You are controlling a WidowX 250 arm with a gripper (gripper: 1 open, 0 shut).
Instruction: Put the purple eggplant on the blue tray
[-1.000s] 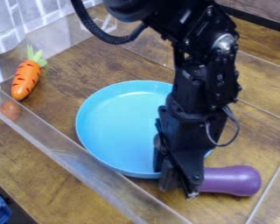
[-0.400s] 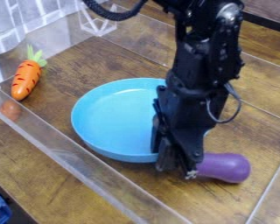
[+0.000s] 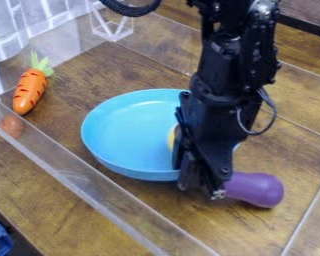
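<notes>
- Reading the scene from the left edge inward, we first meet the orange carrot (image 3: 31, 86) lying on the wooden table (image 3: 136, 55), well apart from everything the task concerns.
- Next comes the blue tray (image 3: 123, 135), a wide shallow dish in the middle of the table; a small patch of yellow shows at its right side beside the arm, too hidden for us to name.
- Just right of the tray's near rim we find the gripper (image 3: 203, 186), pointing down, its black body covering the tray's right edge.
- We read its jaws as narrow, closed on the stem end of the purple eggplant (image 3: 254, 189), though the contact itself is hidden behind the fingers, so we offer the hold as a judgement.
- The eggplant sticks out to the right of the gripper, its long axis roughly level and running left to right, fat rounded end farthest from the tray; we cannot tell whether it is resting on the table or just clear of it.
- The relation that matters to us: the tray lies to the left of the gripper, the eggplant's bulk to the right, so the carry must go leftward across the raised rim.
- We judge that the trailing fat end needs enough height to clear that rim.
</notes>
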